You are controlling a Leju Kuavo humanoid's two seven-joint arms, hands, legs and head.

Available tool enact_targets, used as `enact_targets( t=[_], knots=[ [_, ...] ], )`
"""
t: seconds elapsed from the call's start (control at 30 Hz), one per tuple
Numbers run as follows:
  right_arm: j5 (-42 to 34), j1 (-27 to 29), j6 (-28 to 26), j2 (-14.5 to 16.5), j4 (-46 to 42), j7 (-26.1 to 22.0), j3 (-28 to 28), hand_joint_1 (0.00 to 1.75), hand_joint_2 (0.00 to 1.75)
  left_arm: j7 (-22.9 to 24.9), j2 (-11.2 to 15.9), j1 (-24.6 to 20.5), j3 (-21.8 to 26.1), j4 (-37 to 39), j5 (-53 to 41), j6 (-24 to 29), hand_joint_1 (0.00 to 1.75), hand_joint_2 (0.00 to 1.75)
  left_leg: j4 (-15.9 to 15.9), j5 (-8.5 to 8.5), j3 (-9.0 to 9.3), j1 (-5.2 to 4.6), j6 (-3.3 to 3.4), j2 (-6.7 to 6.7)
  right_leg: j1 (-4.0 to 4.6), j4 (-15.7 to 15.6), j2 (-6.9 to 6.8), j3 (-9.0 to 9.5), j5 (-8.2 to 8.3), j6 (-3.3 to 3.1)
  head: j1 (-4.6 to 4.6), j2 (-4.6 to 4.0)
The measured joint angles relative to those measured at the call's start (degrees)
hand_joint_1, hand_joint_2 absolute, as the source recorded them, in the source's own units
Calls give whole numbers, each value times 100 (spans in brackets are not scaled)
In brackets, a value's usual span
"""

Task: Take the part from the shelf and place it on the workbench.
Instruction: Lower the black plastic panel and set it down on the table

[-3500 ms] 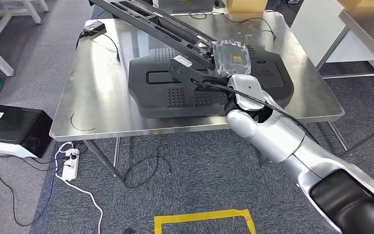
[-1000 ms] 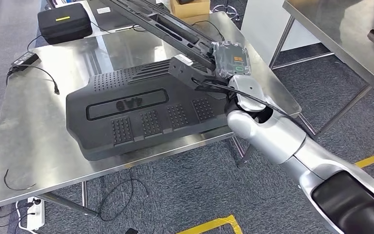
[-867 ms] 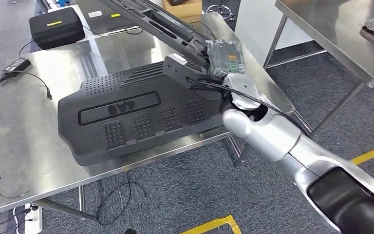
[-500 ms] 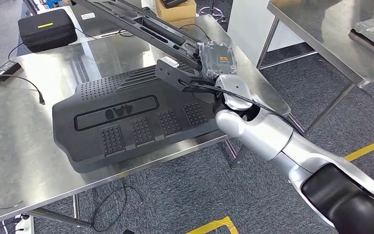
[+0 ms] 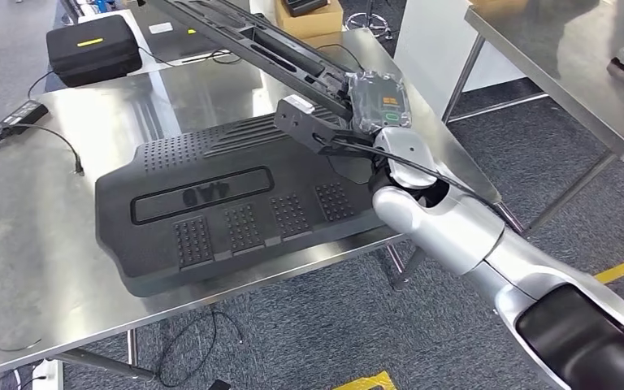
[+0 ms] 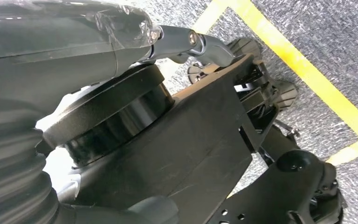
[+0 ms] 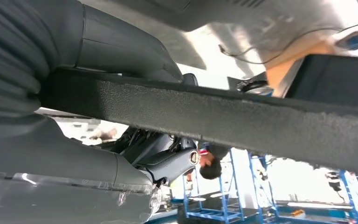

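Long black rail (image 5: 244, 36) cut off by top edge, upper left of head frame. Right hand (image 5: 382, 101) partly under plastic wrap; fingers closed on the rail. Embossed marking on black panel (image 5: 227, 203) unreadable. Counter (image 5: 41, 244) clipped at left edge. Person (image 7: 210, 164) lower centre of right wrist frame, blurred.

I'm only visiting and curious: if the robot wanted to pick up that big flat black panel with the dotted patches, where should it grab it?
Probably the long front edge of the black panel, which lies just inside the workbench rim toward the robot. Fingers could slip under there; elsewhere it lies flat on the steel.
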Motion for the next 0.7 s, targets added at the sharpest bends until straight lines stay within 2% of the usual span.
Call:
enact_targets(
  t=[0.07, 0.1, 0.17, 0.2, 0.23, 0.27, 0.33, 0.37, 0.4, 0.43, 0.5, 0.57, 0.7],
  knots=[
    [1, -9, -1, -6, 4, -1, -1, 175, 175, 0, 4, -4, 0, 0, 1, 0, 0, 175, 185, -116, -47, -7, -65, 3, -28, -53, -2, 80, -24, -65, -33, -1],
    [2, -14, -1, 0, 4, -1, -1, 175, 175, 0, 7, -4, 0, 0, 1, 1, 0, 175, 443, -234, -156, -7, -95, 4, -43, -75, -6, 125, -38, -97, -64, -1],
    [1, -19, -1, 12, 5, -1, 1, 175, 175, -8, 8, -13, 0, 0, 2, 2, 0, 175, 1191, -499, -539, -2, -137, 2, -33, -76, -7, 183, -85, -145, -146, -1],
    [0, -15, 0, 17, 8, -2, 2, 175, 175, -12, 8, -21, 0, 0, 1, 3, 0, 175, 1494, -562, -720, -2, -149, 1, -28, -73, -4, 209, -109, -153, -168, -1],
    [-3, -9, 1, 21, 11, -5, 4, 175, 175, -16, 9, -29, 0, 0, 1, 3, 0, 175, 1624, -526, -827, -2, -154, 1, -25, -67, 2, 236, -136, -153, -183, -1],
    [-6, -6, 1, 25, 14, -10, 6, 175, 175, -17, 9, -33, 0, 0, 0, 4, 0, 175, 1534, -377, -834, 1, -152, 1, -25, -58, 11, 266, -165, -145, -198, -1],
    [-9, -5, -11, 37, 15, -48, 8, 175, 175, -13, 10, -26, 0, 0, 0, 5, 0, 175, 867, 95, -631, 14, -135, 0, -26, -32, 28, 326, -230, -115, -231, -1],
    [6, -7, -27, 44, 19, -94, 9, 175, 175, -8, 11, -21, 0, 0, 1, 5, 0, 175, 526, 267, -517, 16, -117, -3, -18, -11, 39, 340, -261, -91, -251, -1],
    [36, -8, -51, 54, 22, -161, 13, 175, 175, -4, 11, -17, 0, 0, 2, 4, 0, 175, 278, 343, -427, 14, -85, -4, -10, 5, 47, 336, -281, -64, -267, -1],
    [78, -7, -71, 63, 28, -240, 22, 175, 175, -2, 11, -15, 0, 0, 4, 3, 0, 175, 150, 346, -384, 13, -52, -9, 2, 19, 55, 319, -296, -41, -267, -1],
    [205, 1, -70, 91, 45, -413, 61, 175, 175, 15, 9, -15, 0, -1, 3, -3, 0, 175, 80, 315, -355, 5, -6, -25, 19, 28, 59, 287, -296, -36, -244, -2],
    [440, 24, -15, 187, 141, -645, 148, 175, 175, 59, 4, -29, -3, -2, -56, -27, 0, 175, 73, 318, -361, -2, 1, -48, 26, 8, 52, 298, -293, -51, -188, -2],
    [832, 106, -59, 611, 728, -1018, 414, 175, 175, 149, -7, -108, -25, -2, -215, -95, 0, 175, 72, 310, -359, -7, 24, -62, 25, -40, 40, 328, -291, -45, -107, -2]
  ],
)
